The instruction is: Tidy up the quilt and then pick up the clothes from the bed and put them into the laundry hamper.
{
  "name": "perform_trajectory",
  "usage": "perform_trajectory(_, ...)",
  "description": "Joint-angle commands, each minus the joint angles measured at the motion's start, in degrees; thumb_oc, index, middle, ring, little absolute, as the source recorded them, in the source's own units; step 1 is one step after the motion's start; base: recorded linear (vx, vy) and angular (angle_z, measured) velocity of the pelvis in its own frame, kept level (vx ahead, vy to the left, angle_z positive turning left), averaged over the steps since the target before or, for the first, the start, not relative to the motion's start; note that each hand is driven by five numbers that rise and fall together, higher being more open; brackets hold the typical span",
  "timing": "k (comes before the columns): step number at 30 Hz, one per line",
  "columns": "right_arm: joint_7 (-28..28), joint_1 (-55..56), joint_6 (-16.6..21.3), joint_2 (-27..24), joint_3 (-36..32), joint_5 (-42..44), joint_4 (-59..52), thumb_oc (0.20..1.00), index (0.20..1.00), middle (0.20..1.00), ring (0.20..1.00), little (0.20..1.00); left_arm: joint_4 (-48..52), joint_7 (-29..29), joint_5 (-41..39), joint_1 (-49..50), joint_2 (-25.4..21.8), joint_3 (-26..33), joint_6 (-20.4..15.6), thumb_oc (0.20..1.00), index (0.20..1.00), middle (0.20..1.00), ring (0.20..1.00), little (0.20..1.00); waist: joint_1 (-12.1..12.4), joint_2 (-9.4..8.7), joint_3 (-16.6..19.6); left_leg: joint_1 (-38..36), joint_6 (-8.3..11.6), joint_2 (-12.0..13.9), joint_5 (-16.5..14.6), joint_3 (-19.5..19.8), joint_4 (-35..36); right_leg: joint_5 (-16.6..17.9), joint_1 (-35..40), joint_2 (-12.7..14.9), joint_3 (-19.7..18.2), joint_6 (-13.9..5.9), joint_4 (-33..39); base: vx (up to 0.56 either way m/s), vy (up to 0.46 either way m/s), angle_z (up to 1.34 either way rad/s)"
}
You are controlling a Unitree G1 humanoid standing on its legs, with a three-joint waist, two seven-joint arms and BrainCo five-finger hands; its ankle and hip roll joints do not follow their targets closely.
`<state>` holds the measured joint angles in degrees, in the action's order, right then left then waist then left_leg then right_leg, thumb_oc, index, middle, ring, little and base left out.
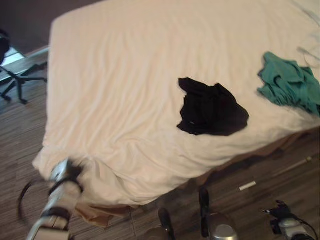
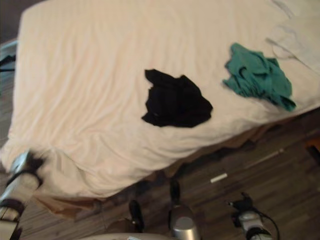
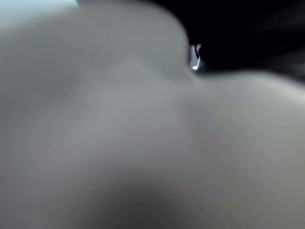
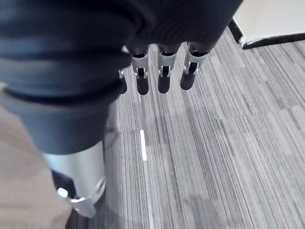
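A white quilt (image 1: pixel 150 65) covers the bed, rumpled along its near edge. On it lie a black garment (image 1: pixel 211 109) near the middle and a green garment (image 1: pixel 289 84) further right. My left hand (image 1: pixel 69 172) is at the quilt's near left corner, its dark cover against the folds; in the left wrist view the white quilt (image 3: pixel 143 143) lies right up against the camera and hides the fingers. My right hand (image 4: pixel 162 78) hangs low at the right over the floor, fingers relaxed and holding nothing, well clear of the bed.
A black chair base (image 1: pixel 20 82) stands on the floor left of the bed. A small white stick (image 1: pixel 247 186) and a thin rod (image 1: pixel 295 164) lie on the wood floor by the bed's near side. More white cloth (image 2: pixel 295 37) sits at the far right.
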<state>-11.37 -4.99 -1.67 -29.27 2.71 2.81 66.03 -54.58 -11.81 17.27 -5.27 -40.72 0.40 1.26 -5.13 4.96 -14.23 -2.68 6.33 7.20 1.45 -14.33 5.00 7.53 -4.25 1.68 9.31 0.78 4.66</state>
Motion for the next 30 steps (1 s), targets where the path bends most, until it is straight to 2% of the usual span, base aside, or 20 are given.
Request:
perform_trajectory(1,-1.75,-1.54,0.45,-1.63,-3.14,3.77,-0.37,1.0,1.0,1.0,1.0,1.0,-2.32,-0.26,-3.99,3.3,-4.22,2.31,0.4,0.2,0.2,0.2,0.2,0.2,2.62,-3.03,1.43,1.14,1.97,0.98,1.11,4.29,0.0,-5.22,3.89,8.13,-0.48,-11.27,-0.64,0.06,0.024,0.31)
perform_trajectory(2,-2.48,-1.99,0.77,-2.73,-4.57,4.73,-1.84,1.0,1.0,1.0,1.0,1.0,-2.85,-0.43,-4.33,5.39,-3.54,3.8,0.35,0.2,0.2,0.2,0.2,0.2,3.03,-3.02,1.71,0.84,1.97,0.97,1.02,4.5,0.0,-5.25,4.28,8.27,-0.23,-11.34,-0.57,0.04,0.02,0.33)
perform_trajectory(3,-2.5,-1.93,0.71,-2.78,-4.52,4.74,-1.93,1.0,1.0,1.0,1.0,1.0,-2.76,-0.43,-4.31,5.56,-3.47,3.9,0.34,0.479,0.479,0.479,0.479,0.479,2.94,-2.97,1.69,0.78,1.97,0.98,0.99,4.52,0.0,-5.28,4.35,8.27,-0.21,-11.35,-0.57,0.03,0.025,0.29)
perform_trajectory(4,-3.44,-2.21,1.16,-3.85,-5.78,5.33,-4.34,1.0,1.0,1.0,1.0,1.0,-3.74,-0.75,-4.58,7.33,-2.62,5.16,0.25,0.95,0.95,0.95,0.95,0.95,3.29,-3.05,1.97,0.59,1.94,0.87,0.88,4.68,0.0,-5.28,4.64,8.36,-0.1,-11.44,-0.5,0.02,0.026,0.27)
perform_trajectory(5,-4.88,-2.37,1.73,-4.83,-6.91,5.31,-7.6,1.0,1.0,1.0,1.0,1.0,-4.38,-1.23,-4.62,8.66,-1.59,5.8,0.29,1.0,1.0,1.0,1.0,1.0,3.55,-3.15,2.17,0.49,1.91,0.81,0.77,4.86,0.0,-5.33,4.87,8.45,-0.07,-11.49,-0.45,0.04,0.053,0.25)
perform_trajectory(6,-7.85,-1.16,2.96,-6.87,-9.76,3.47,-18.31,1.0,1.0,1.0,1.0,1.0,-2.92,-2.3,-3.63,13.06,1.11,7.68,0.69,1.0,1.0,1.0,1.0,1.0,4.31,-3.28,2.31,0.22,1.77,0.68,0.49,5.3,0.0,-5.41,5.3,8.6,0.26,-11.57,-0.41,0.02,0.042,0.21)
perform_trajectory(8,-9.09,-0.26,3.48,-7.27,-10.84,2.76,-22.4,1.0,1.0,1.0,1.0,1.0,-2.13,-2.63,-2.79,14.53,2.44,7.98,0.79,1.0,1.0,1.0,1.0,1.0,4.52,-3.29,2.49,0.15,1.7,0.63,0.38,5.43,0.0,-5.45,5.51,8.68,0.42,-11.59,-0.43,0.01,0.025,0.07)
perform_trajectory(10,-9.23,-0.23,3.82,-9.12,-11.52,-1.19,-30.93,1.0,1.0,1.0,1.0,1.0,-4.67,-2.04,-1.4,17.22,6.86,7.08,0.91,1.0,1.0,1.0,1.0,1.0,5.19,-3.41,2.57,0.14,1.5,0.59,0.24,5.89,0.0,-5.56,5.77,8.76,0.69,-11.63,-0.48,0.0,0.028,0.1)
perform_trajectory(12,-8.52,-2.56,4.77,-11.37,-10.24,-5.45,-40.51,0.2,0.2,0.2,0.2,0.2,-11.25,0.6,1.2,19.38,11.71,3.9,1.56,1.0,1.0,1.0,1.0,1.0,5.6,-3.58,2.56,-0.01,1.32,0.67,-0.16,5.84,0.0,-5.77,5.71,8.84,0.66,-11.64,-0.59,-0.01,0.039,0.04)
perform_trajectory(14,-6.88,-6.22,6.27,-12.01,-7.04,-8.36,-49.12,0.2,0.2,0.2,0.2,0.2,-16.8,1.76,1.96,19.8,15.21,2.02,2.06,1.0,1.0,1.0,1.0,1.0,6.06,-3.76,2.42,0.16,1.18,0.73,-0.25,5.74,0.0,-5.69,5.3,8.73,0.46,-11.55,-0.63,-0.03,0.034,-0.06)
perform_trajectory(16,-5.89,-10.73,7.04,-11.9,-3.03,-8.89,-52.22,0.2,0.2,0.2,0.2,0.2,-19.18,2.17,1.98,19.0,17.21,0.89,2.34,1.0,1.0,1.0,1.0,1.0,6.49,-4.03,2.15,0.87,1.1,0.78,0.23,5.73,0.0,-5.26,4.56,8.6,0.33,-11.36,-0.6,-0.05,0.016,-0.04)
perform_trajectory(18,-3.52,-20.25,7.82,-11.0,5.72,-8.57,-56.41,0.2,0.2,0.2,0.2,0.2,-18.22,1.74,0.11,16.27,18.57,-2.01,1.95,1.0,1.0,1.0,1.0,1.0,7.97,-4.63,0.36,2.92,1.13,1.0,1.03,6.36,0.0,-5.04,2.67,8.39,0.38,-11.18,-0.89,-0.17,-0.021,0.05)
perform_trajectory(20,-2.99,-24.25,8.16,-10.4,9.33,-7.48,-56.14,0.2,0.2,0.2,0.2,0.2,-17.19,1.17,-1.53,14.54,18.77,-2.83,1.44,1.0,1.0,1.0,1.0,1.0,8.15,-4.67,-0.66,4.09,1.16,1.0,1.51,6.69,0.0,-5.05,1.5,8.36,0.54,-11.11,-1.33,-0.16,-0.021,0.08)
perform_trajectory(22,-2.04,-30.44,8.41,-8.67,14.73,-4.41,-55.69,0.2,0.2,0.2,0.2,0.2,-14.04,-0.69,-6.11,10.57,18.9,-5.33,0.34,1.0,1.0,1.0,1.0,1.0,9.17,-4.57,-3.25,6.76,1.41,1.21,2.7,7.7,-0.04,-5.06,-1.15,8.27,0.96,-10.88,-2.38,-0.21,-0.032,0.26)
perform_trajectory(24,-2.15,-36.73,7.93,-7.16,19.26,-1.81,-53.54,0.2,0.2,0.2,0.2,0.2,-8.79,-2.97,-11.18,6.57,19.01,-7.9,-1.07,1.0,1.0,1.0,1.0,1.0,10.48,-4.38,-5.91,10.08,1.84,1.38,3.84,8.69,-0.6,-5.03,-4.18,8.49,1.53,-10.64,-4.02,-0.27,-0.06,0.24)
perform_trajectory(25,-2.87,-42.27,7.62,-5.46,22.49,-0.13,-51.35,0.2,0.2,0.2,0.2,0.2,-1.37,-3.48,-15.79,4.41,19.33,-10.49,-3.14,1.0,1.0,1.0,1.0,1.0,11.78,-3.89,-8.19,13.51,2.33,1.7,4.79,9.29,-1.36,-5.27,-7.22,8.73,2.49,-10.48,-5.88,-0.28,-0.07,0.27)
perform_trajectory(27,-2.99,-46.74,7.8,-2.06,25.46,0.76,-48.75,0.2,0.2,0.2,0.2,0.2,3.02,-4.42,-18.83,2.21,19.4,-12.84,-4.39,1.0,1.0,1.0,1.0,1.0,12.86,-3.23,-10.32,17.52,2.91,2.1,5.19,9.77,-2.99,-5.59,-10.82,9.18,3.3,-10.39,-7.94,-0.18,-0.044,0.33)
perform_trajectory(28,-3.01,-46.98,7.9,-2.01,25.55,0.8,-48.53,0.2,0.2,0.2,0.2,0.2,3.02,-4.43,-18.87,2.12,19.41,-12.79,-4.38,1.0,1.0,1.0,1.0,1.0,12.81,-3.26,-10.21,17.89,2.91,2.11,5.14,9.81,-3.19,-5.65,-11.17,9.2,3.29,-10.37,-8.14,-0.11,-0.013,0.19)
perform_trajectory(29,-3.25,-48.67,7.83,-0.39,26.92,0.84,-46.96,0.2,0.2,0.2,0.2,0.2,3.58,-4.82,-19.66,0.78,19.49,-13.63,-4.63,1.0,1.0,1.0,1.0,1.0,13.15,-3.02,-10.85,19.88,3.17,2.12,5.26,9.73,-4.2,-5.82,-12.81,9.36,3.55,-10.32,-9.07,-0.19,-0.01,0.19)
perform_trajectory(30,-2.67,-51.1,8.07,4.96,30.33,1.45,-43.13,0.2,0.2,0.2,0.2,0.2,1.33,-6.43,-20.29,-3.43,20.48,-16.02,-4.41,1.0,1.0,1.0,1.0,1.0,13.67,-2.77,-12.7,23.7,3.56,2.02,5.41,9.54,-6.25,-5.8,-16.24,9.59,3.83,-10.22,-10.77,-0.19,-0.009,0.14)
